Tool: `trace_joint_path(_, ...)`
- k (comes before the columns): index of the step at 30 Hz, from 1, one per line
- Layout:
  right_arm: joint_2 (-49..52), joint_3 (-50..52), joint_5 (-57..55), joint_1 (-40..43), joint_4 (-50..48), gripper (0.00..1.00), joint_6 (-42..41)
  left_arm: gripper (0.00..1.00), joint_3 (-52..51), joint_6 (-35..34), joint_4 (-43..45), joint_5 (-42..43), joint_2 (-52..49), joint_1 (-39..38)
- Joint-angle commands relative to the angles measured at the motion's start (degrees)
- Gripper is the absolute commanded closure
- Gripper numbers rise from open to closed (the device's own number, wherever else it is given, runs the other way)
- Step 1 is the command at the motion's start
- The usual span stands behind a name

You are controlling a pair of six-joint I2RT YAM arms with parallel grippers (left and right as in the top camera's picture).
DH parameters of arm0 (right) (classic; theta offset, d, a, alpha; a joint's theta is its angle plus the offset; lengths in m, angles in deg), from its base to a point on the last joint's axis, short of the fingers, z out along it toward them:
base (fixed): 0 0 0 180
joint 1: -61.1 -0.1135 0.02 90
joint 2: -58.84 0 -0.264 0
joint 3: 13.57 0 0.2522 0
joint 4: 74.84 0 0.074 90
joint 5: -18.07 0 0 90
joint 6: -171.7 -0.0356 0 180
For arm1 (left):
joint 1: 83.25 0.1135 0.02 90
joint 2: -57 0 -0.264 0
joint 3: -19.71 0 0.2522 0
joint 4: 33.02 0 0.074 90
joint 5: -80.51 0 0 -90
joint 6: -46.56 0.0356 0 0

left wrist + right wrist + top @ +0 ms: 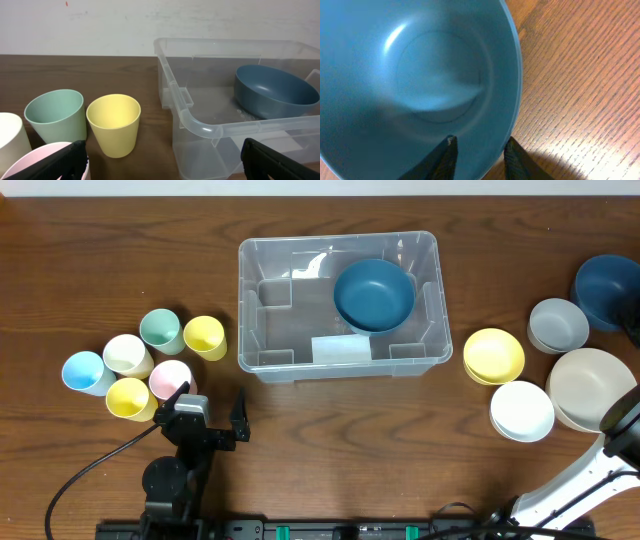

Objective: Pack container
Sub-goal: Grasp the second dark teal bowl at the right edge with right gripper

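container mid-table, one bowl in its right half | cups left | other bowls right

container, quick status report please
Left gripper open by cups. Right gripper astride far bowl rim, grip unclear. Container holds one blue bowl. Nothing over its opening.

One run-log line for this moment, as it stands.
container: holds blue bowl | right gripper: astride rim of second blue bowl | left gripper: open, by cups
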Motion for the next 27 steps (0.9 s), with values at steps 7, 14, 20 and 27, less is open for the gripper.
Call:
trace_joint_path(7,3.7,0.3,-0.1,-0.2,-0.1,0.77,0.7,0.02,-1.7,1.0,-0.6,-0.3,0.3,0.2)
trace_joint_path(14,4.1,0.2,-0.3,0.0,-1.0,0.98,0.7,0.02,-1.7,1.0,-0.6,-0.3,0.3,0.2)
trace_joint_path(20,4.0,-0.9,-0.3,0.3,-0.8,0.99,0.7,0.02,-1.7,1.0,-0.6,-0.3,0.3,0.2)
trace_joint_path(27,2.7,-7.0,1.4,0.2,4.9,0.99,0.7,0.02,-1.7,1.0,-0.6,-0.3,0.3,0.2)
